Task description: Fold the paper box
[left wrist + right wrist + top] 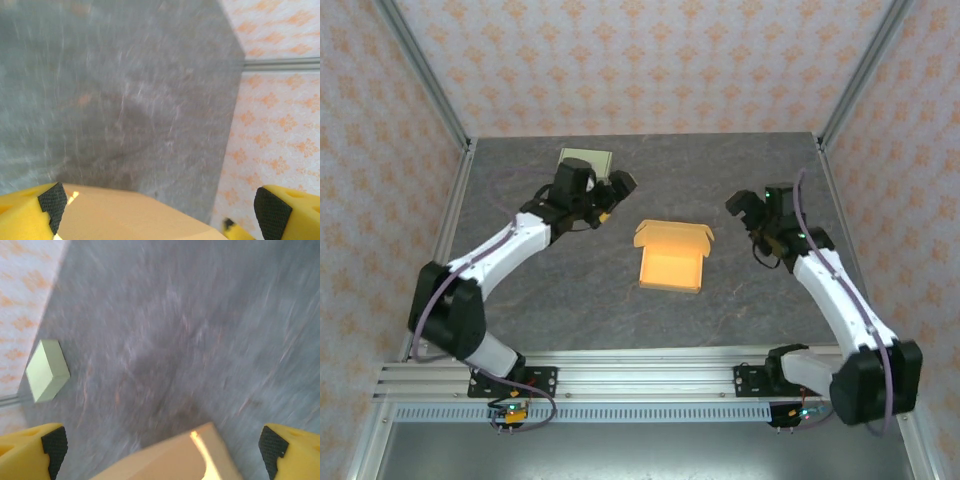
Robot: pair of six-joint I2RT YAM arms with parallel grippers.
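The orange paper box (672, 255) lies in the middle of the grey table, its body folded up and a flap spread at its far edge. My left gripper (617, 198) hovers open to the box's upper left, apart from it. In the left wrist view the gripper (161, 207) is wide open above a tan corner of the box (125, 215). My right gripper (747, 222) is open to the right of the box and holds nothing. In the right wrist view the gripper (163, 447) spreads wide over another corner of the box (175, 462).
A small pale green box (587, 160) sits at the back of the table behind the left gripper, and also appears as a pale green box (47, 371) near the wall. Patterned walls and metal frame posts (430, 75) enclose the table.
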